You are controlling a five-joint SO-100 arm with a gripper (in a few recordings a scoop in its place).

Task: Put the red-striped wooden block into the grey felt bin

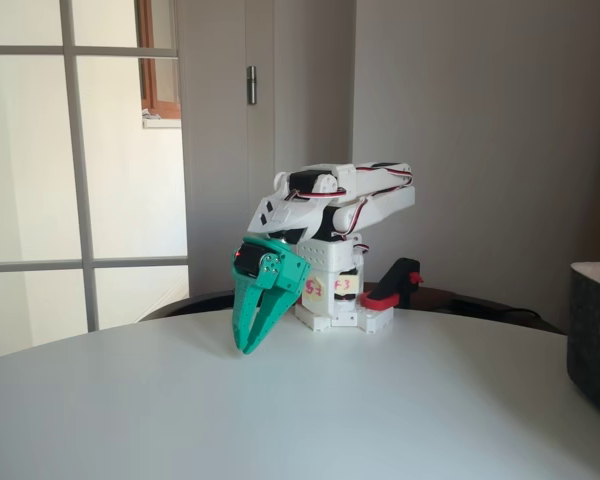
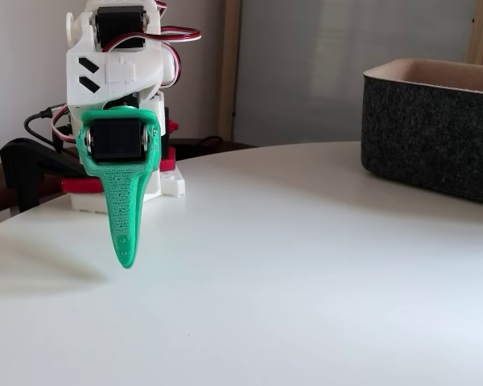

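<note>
My green gripper hangs from the folded white arm, pointing down with its tips just above the white table at centre left. Its two fingers meet at the tips, so it is shut with nothing between them. In another fixed view the gripper is seen edge-on at the left. The grey felt bin stands at the right edge of the table, well apart from the gripper. Its fuzzy dark wall and pale rim also fill the upper right. The red-striped wooden block is out of view.
The arm's white base stands at the far edge of the round white table, fixed with a red and black clamp. A window and wall lie behind. Bare tabletop stretches between gripper and bin.
</note>
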